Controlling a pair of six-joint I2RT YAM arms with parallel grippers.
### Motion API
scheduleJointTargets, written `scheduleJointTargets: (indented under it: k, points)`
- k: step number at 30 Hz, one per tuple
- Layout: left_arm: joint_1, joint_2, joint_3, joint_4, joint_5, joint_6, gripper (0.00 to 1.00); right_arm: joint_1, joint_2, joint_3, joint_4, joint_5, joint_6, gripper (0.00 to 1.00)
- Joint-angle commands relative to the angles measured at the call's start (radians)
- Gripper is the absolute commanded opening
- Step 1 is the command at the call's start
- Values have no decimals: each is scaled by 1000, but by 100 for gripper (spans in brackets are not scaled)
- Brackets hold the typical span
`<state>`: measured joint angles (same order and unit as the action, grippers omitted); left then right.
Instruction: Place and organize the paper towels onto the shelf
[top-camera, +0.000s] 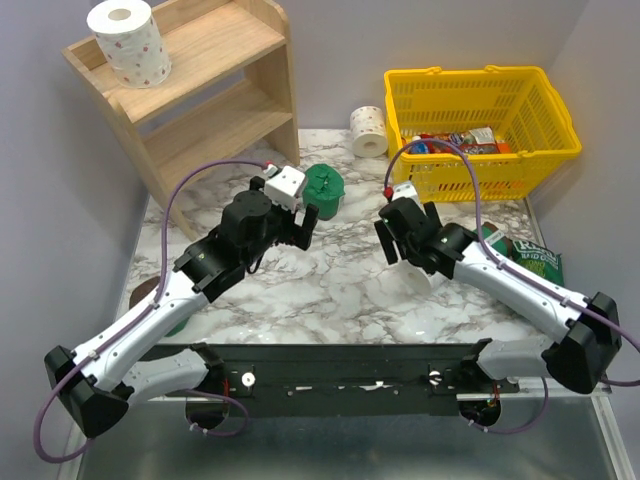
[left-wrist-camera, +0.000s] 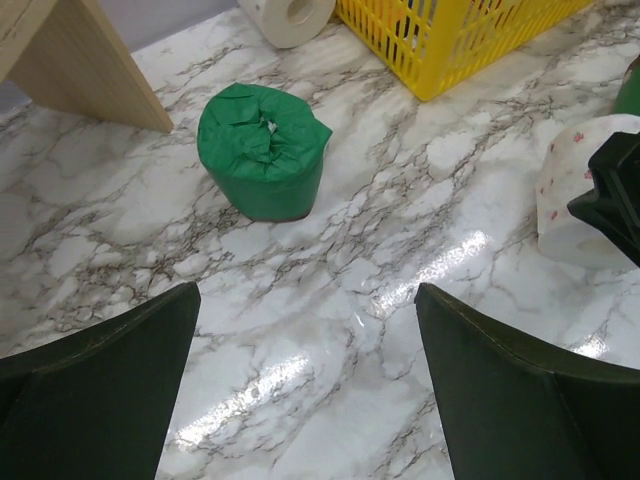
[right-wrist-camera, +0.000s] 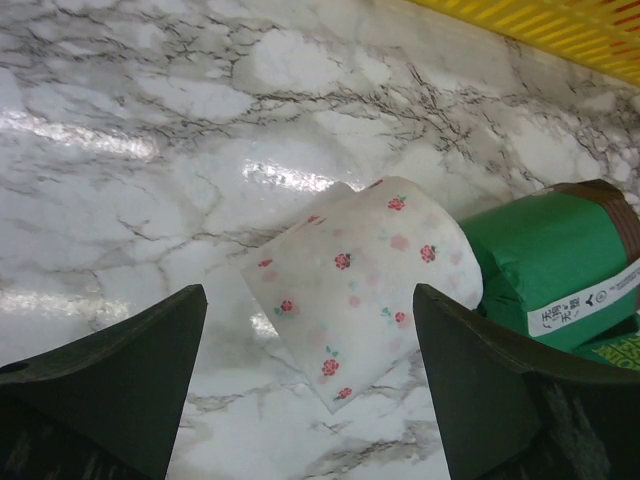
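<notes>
R gripper (right-wrist-camera: 310, 290) fingers spread wide, empty. White paper roll w/ pink-red spots (right-wrist-camera: 360, 285) lies on the marble tabletop (right-wrist-camera: 150, 150) right between them, looks tipped over, long axis diagonal to the gap. R arm is nearer, so I'd judge it's R's pick. L gripper (left-wrist-camera: 306, 290) is wide too, w/ a green wrapped roll (left-wrist-camera: 265, 150) upright ahead. The top cam and L wrist cam show the light wooden shelf (top-camera: 200, 100).

Table top (left-wrist-camera: 330, 300) is glossy marble-look, pretty reflective. Shelf (top-camera: 215, 45) is pale matt wood, basket (top-camera: 480, 100) shiny yellow plastic mesh. Green roll (left-wrist-camera: 265, 150) has crinkly wrap, probably paper; white roll (right-wrist-camera: 360, 290) looks soft, matt.
</notes>
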<state>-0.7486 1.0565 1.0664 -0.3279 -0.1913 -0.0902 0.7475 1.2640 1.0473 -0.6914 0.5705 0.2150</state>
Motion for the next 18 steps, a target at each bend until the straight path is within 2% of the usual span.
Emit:
scheduleJointTargets:
  k: [1,9,18]
  points:
    - [-9,-113,-48,93,-112,4,99,33,75,45,-161,107,-35,93]
    - [-11,-207,-108,158,-186,6,99,113,199,43,-227,107,-29,94]
    - [-12,-199,-103,148,-183,4,99,124,307,8,-252,301,0,95]
